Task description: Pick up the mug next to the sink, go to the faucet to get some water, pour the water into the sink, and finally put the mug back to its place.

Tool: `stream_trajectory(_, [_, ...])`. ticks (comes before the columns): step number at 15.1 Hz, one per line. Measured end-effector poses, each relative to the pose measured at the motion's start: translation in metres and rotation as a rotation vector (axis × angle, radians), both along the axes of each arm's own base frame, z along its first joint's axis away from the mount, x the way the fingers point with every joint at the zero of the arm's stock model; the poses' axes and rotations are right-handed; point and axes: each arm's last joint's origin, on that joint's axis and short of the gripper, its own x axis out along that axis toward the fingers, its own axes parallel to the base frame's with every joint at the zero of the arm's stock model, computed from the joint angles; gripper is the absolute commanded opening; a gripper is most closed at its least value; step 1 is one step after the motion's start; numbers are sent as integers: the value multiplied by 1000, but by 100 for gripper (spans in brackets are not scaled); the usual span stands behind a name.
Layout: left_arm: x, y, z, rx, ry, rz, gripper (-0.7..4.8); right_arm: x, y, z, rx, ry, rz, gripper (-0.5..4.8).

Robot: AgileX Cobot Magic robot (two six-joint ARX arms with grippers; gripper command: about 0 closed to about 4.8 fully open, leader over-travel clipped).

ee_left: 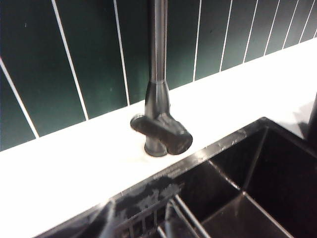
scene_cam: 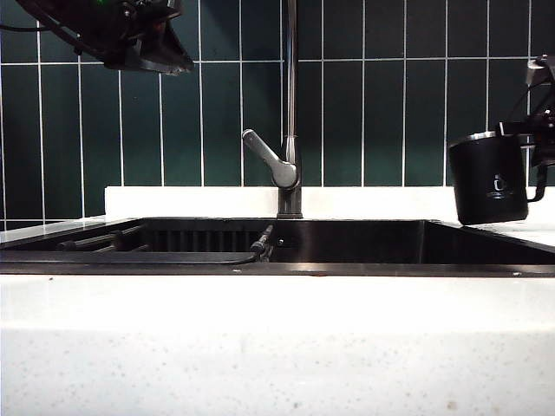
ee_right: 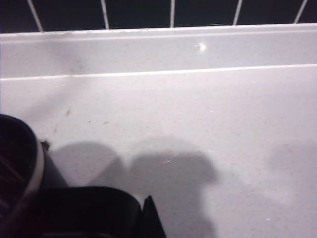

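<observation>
Black mug (scene_cam: 490, 178) hangs gripped in right gripper (scene_cam: 539, 139); left gripper (scene_cam: 130, 35), opening unclear, hovers high.

mug (scene_cam: 490, 180): you saw matte black, with a silver metal rim
faucet (scene_cam: 291, 104): you saw dark brushed metal
sink (scene_cam: 364, 243): you saw dark, slightly glossy walls
desk (scene_cam: 277, 347): you saw white speckled stone, smooth
wall tiles (scene_cam: 390, 95): you saw glossy dark green

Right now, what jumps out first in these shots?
The black mug hangs tilted in the air at the right edge of the exterior view, off the white counter, held at its handle side by the right tool. Mid-frame stands the faucet behind the dark sink. The left tool hovers top left.
</observation>
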Motion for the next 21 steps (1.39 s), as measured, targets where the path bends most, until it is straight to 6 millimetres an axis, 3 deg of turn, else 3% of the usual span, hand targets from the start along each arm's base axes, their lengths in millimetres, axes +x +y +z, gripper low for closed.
stream_trajectory(6, [-4, 1, -26, 24, 80, -1, 143, -2, -10, -1, -2, 6, -29, 1])
stream_trajectory(8, [-4, 1, -25, 20, 71, -1, 143, -2, -13, -2, 1, 20, -36, 56])
stream_trajectory(15, [-5, 1, -23, 17, 66, -2, 143, -6, -12, -9, 10, 104, -39, 68])
stream_trajectory(17, [-9, 3, -17, 12, 48, -3, 143, -15, -11, 4, 10, 98, -38, 117])
stream_trajectory(21, [-16, 4, -13, 13, 63, -19, 143, -33, -9, 30, 4, 77, -49, 117])
